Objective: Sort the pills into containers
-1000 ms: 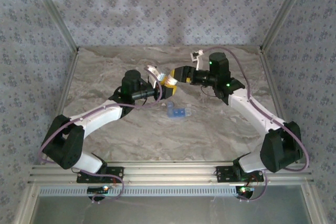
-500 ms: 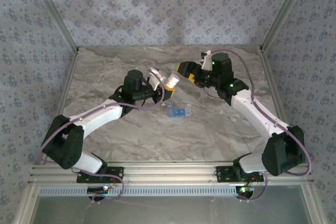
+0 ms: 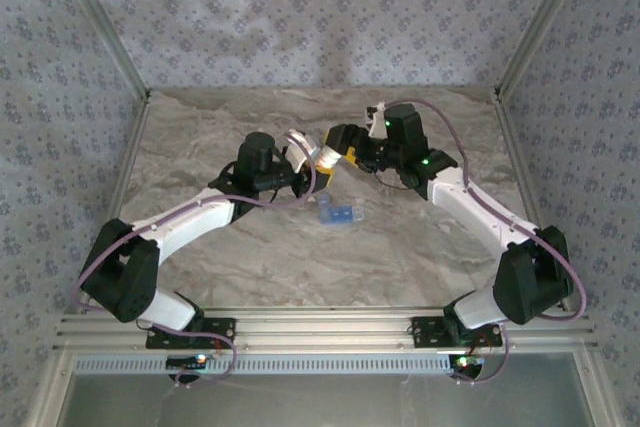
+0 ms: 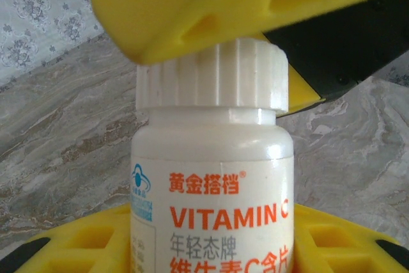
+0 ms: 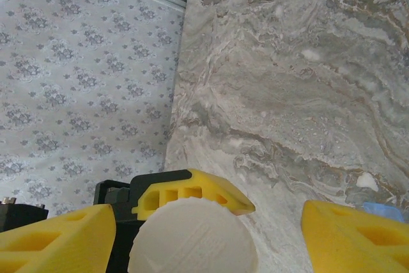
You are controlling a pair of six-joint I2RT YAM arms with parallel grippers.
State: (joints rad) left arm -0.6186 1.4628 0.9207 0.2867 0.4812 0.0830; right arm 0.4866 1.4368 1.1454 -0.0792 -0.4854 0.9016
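Note:
My left gripper [image 3: 316,171] is shut on a white bottle [image 4: 212,177] with orange VITAMIN C lettering, held above the table with its ribbed white cap [image 4: 212,75] pointing at the right arm. My right gripper [image 3: 340,143] stands open around that cap [image 5: 192,240]: one yellow finger [image 5: 57,241] is close beside it, the other finger [image 5: 354,238] stands well apart. The translucent blue pill box [image 3: 340,215] with its containers lies on the marble just in front of both grippers; a corner of the pill box [image 5: 383,211] peeks past the right finger. The pills are out of view.
The marble tabletop [image 3: 250,257] is enclosed by patterned walls [image 3: 300,17] at the back and sides, with metal corner posts [image 3: 100,22]. An aluminium rail [image 3: 320,332] runs along the near edge by the arm bases.
The right gripper drew back from the bottle, then came in again over the cap with its jaws about as wide as before. The left gripper kept its hold and tipped the bottle slightly.

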